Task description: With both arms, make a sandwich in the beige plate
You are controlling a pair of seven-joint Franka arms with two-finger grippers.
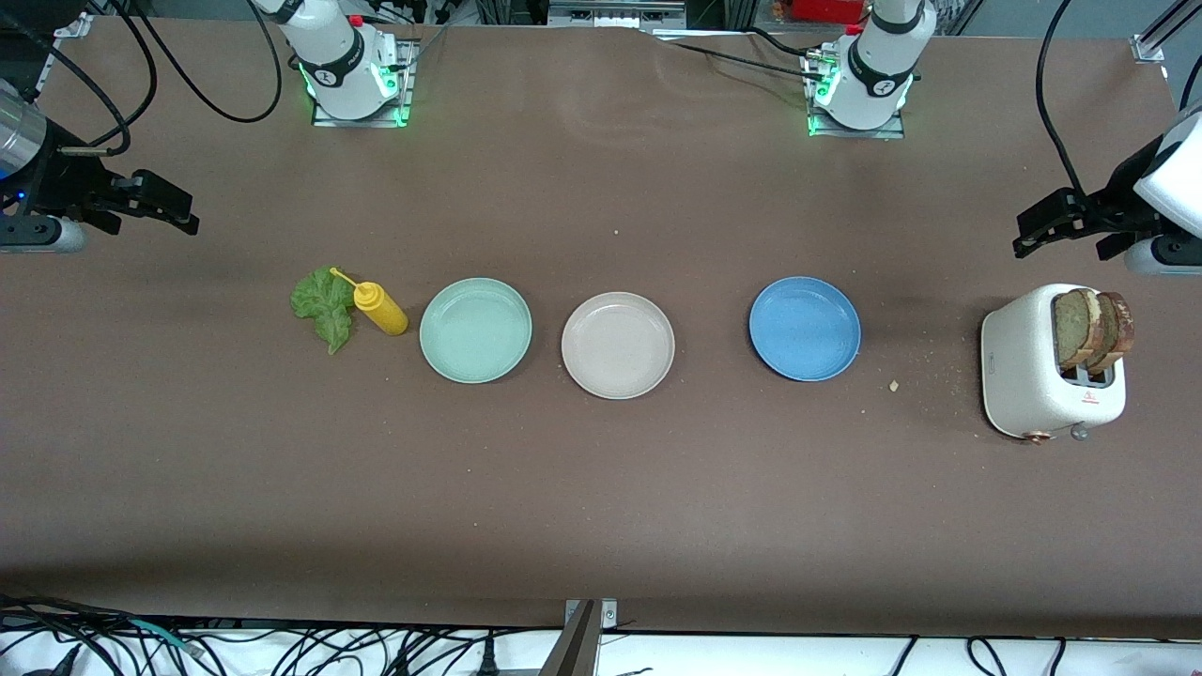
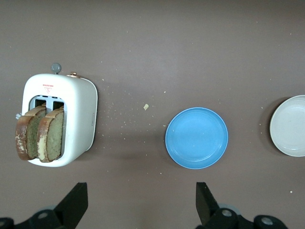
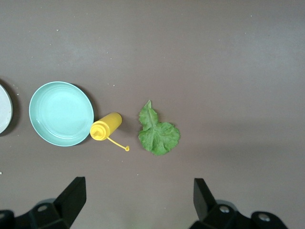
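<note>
From the front, the beige plate (image 1: 617, 345) sits bare between the mint plate (image 1: 475, 330) and blue plate (image 1: 805, 328), with open table all round. Left wrist view: left gripper (image 2: 140, 202) hangs jaws wide near the toaster (image 2: 71, 114), where the bread slices (image 2: 40, 133) stand stiff, light, crumbly; pinch the exposed crust. Right wrist view: right gripper (image 3: 138, 200) spread wide near the lettuce leaf (image 3: 157, 133), limp and thin beside the mustard bottle (image 3: 106, 127).

Robotics lab bench, not a kitchen. Wide brown matte tabletop (image 1: 601, 488); two white jointed robot arm bases (image 1: 346, 66) bolted to metal plates, green indicator lights glowing. Loose black cables (image 1: 188, 66) trail over the table edges. Aluminium frame rails (image 1: 1160, 33) at the corner. Food props only: white two-slot toaster (image 1: 1042, 376).
</note>
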